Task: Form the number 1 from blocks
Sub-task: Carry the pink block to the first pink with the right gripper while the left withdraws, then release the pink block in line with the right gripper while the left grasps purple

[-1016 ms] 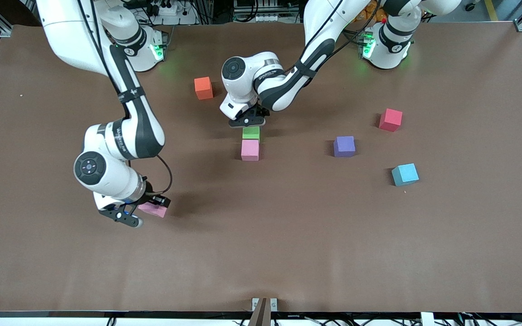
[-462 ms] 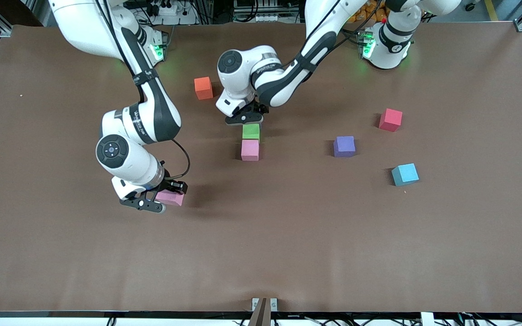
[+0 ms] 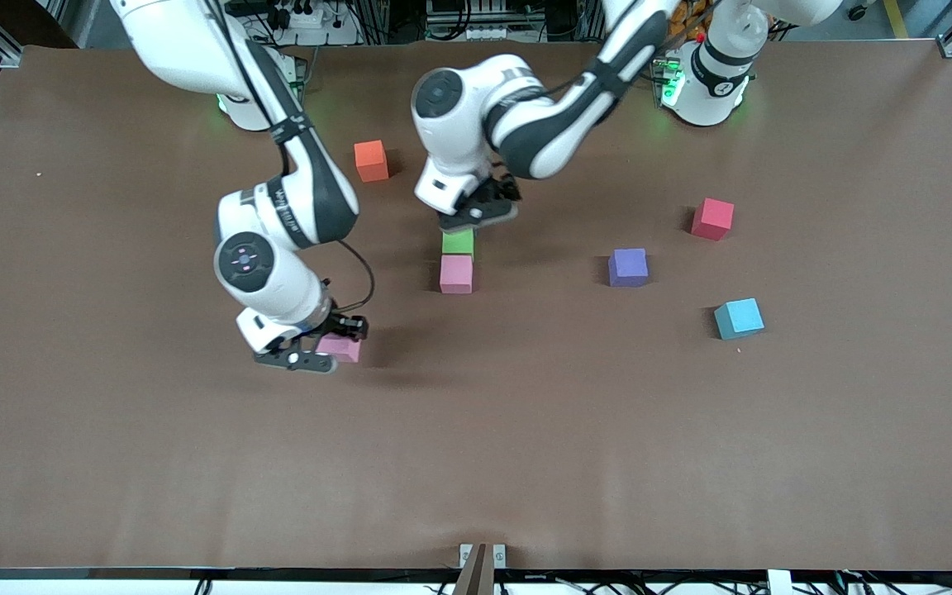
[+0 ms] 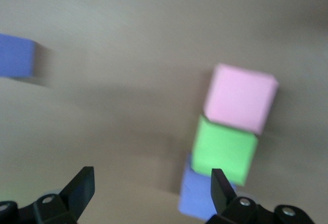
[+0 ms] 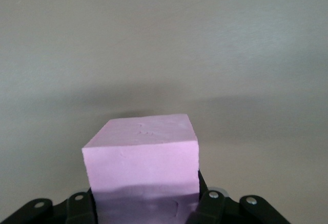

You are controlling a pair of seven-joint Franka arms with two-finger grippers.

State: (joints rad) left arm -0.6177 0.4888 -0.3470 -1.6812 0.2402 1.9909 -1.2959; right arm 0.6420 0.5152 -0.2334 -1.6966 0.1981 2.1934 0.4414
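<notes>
Right claw moved toward column, pink block clamped between fingers

Robot lab: aluminium-framed table.

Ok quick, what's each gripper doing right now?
Left gripper: open, holding nothing, over the purple block in the line.
Right gripper: shut on a pink block.

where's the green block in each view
Front view: the green block lies mid-table under the left gripper, touching the pink block nearer the camera.
Left wrist view: the same block, between pink and a purple block.
Right wrist view: not in it.
Shared landmark: that pink neighbour.
</notes>
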